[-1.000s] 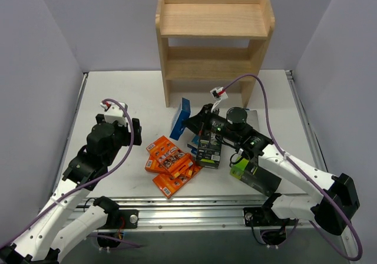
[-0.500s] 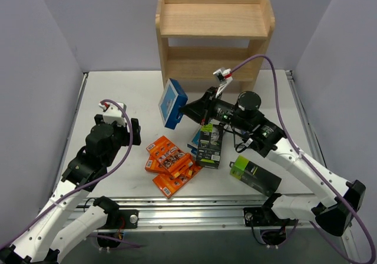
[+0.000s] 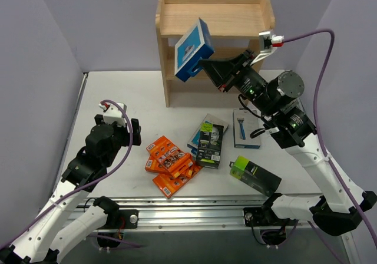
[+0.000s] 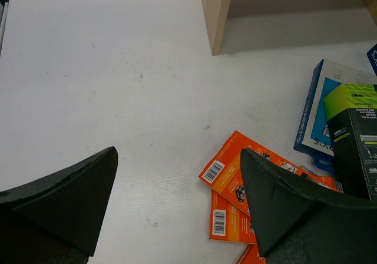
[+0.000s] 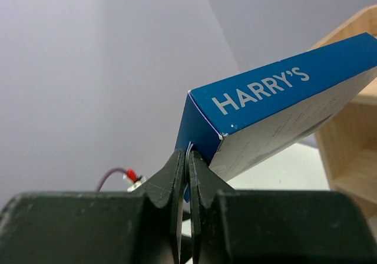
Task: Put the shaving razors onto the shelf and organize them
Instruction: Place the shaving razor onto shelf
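A blue-and-white razor box [image 3: 193, 50] [image 5: 277, 93] hangs tilted in the air in front of the upper left part of the wooden shelf [image 3: 215, 19] [image 5: 353, 128]. My right gripper [image 3: 207, 65] [image 5: 188, 155] is shut on a thin flap at the box's corner. On the table lie several orange packs [image 3: 172, 165] [image 4: 235, 178], a black-and-lime box [image 3: 209, 145] [image 4: 356, 140] lying over a blue one [image 4: 321, 116], a second black-and-lime box [image 3: 255, 175] and a flat blue-and-white box [image 3: 246, 128]. Left of the packs, my left gripper [image 3: 125, 131] [image 4: 178, 153] stands open and holds nothing.
The shelf stands at the back of the white table [image 3: 118, 93], against the grey rear wall. Grey side walls close the table in left and right. A metal rail [image 3: 194, 214] runs along the near edge by the arm bases.
My right arm has lifted the blue-and-white box from the table up and back to the front of the shelf's top tier. The left arm has stayed put.
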Controlling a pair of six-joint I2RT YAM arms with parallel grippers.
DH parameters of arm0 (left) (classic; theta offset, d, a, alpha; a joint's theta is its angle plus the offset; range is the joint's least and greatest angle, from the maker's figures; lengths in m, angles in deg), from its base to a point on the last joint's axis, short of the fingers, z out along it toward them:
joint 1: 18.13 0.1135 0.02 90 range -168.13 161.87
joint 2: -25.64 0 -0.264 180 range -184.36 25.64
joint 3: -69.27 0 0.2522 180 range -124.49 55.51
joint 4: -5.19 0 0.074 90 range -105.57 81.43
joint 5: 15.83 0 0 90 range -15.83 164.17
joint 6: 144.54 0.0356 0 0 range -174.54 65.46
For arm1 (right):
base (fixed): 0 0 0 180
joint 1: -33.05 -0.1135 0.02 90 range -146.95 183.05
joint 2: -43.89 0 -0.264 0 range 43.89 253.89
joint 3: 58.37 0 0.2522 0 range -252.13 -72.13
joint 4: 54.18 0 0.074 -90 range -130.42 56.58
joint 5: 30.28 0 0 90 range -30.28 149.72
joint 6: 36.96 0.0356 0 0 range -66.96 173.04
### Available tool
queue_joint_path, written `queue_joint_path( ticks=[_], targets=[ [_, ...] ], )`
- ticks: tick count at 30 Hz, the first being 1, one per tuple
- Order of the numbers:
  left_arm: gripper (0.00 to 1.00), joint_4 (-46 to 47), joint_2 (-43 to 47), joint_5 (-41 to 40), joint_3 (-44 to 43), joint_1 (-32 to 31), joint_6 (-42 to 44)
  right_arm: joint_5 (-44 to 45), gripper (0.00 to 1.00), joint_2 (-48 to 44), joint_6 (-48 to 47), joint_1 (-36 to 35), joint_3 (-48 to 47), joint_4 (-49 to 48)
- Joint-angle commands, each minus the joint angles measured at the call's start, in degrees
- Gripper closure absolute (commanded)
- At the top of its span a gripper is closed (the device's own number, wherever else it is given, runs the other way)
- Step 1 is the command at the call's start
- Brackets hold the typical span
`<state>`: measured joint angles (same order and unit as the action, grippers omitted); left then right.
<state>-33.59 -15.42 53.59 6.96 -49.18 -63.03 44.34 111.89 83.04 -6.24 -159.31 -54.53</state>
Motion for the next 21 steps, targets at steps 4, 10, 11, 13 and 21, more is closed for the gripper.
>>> queue_joint_path(
  ticks=[4, 10, 11, 13, 21],
  targets=[
    [0.06, 1.81, 0.19, -0.34, 0.04, -0.33, 0.41, 4.92, 1.00, 2.12, 4.97, 7.28, -4.93, -11.45],
    [0.06, 1.99, 0.10, -0.08, 0.30, -0.50, 0.49, -2.01, 1.00, 6.69, 14.97, 18.34, -5.99, -18.74],
    [0.06, 2.07, 0.10, 0.01, 0.30, -0.59, 0.49, -2.55, 1.00, 7.13, 16.31, 19.59, -5.64, -19.63],
    [0.06, 2.08, -0.25, 0.27, 0.22, -0.68, 0.49, -3.25, 1.00, 8.36, 19.64, 22.74, -4.59, -23.40],
    [0.06, 2.16, -0.51, 0.54, 0.30, -0.94, 0.58, -1.68, 1.00, 12.14, 32.84, 30.14, 5.78, -34.76]
  ],
)
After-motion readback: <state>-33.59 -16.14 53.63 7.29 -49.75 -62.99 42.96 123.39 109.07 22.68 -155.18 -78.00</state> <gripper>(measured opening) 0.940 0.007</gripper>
